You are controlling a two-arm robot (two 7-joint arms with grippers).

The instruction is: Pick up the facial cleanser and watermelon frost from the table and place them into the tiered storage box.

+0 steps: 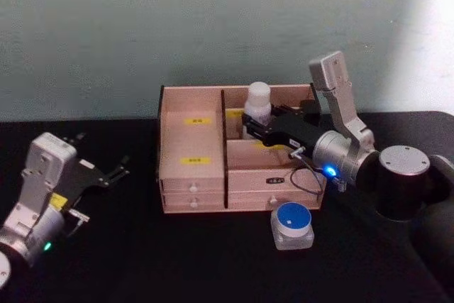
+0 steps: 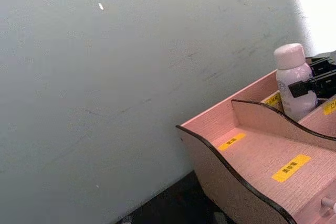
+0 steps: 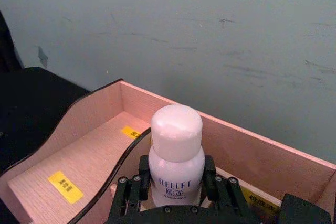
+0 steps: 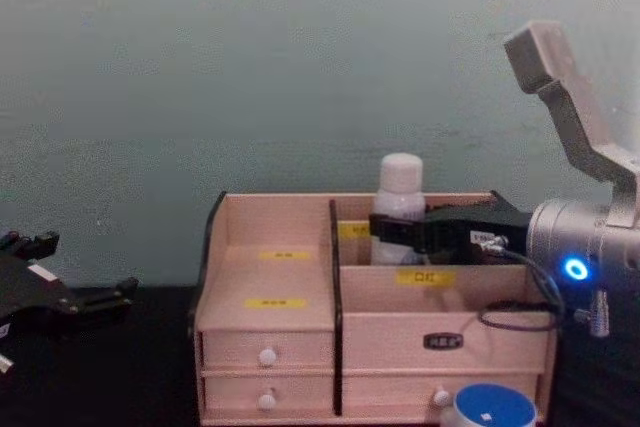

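The facial cleanser [image 1: 257, 103], a slim white bottle with a rounded cap, stands upright in the back right compartment of the tiered storage box [image 1: 190, 148]. My right gripper [image 1: 250, 128] reaches in from the right and is shut on the bottle's lower body; in the right wrist view its black fingers [image 3: 140, 174] press both sides of the bottle [image 3: 177, 153]. The watermelon frost [image 1: 293, 224], a squat clear jar with a blue lid, sits on the table in front of the box's right drawers. My left gripper [image 1: 106, 155] rests open over the table at the far left.
The black tabletop [image 1: 177, 260] spreads around the box, and a pale green wall stands close behind it. A dark cable loops from my right wrist in front of the box's right side. The box's left compartments [image 2: 262, 156] hold nothing.
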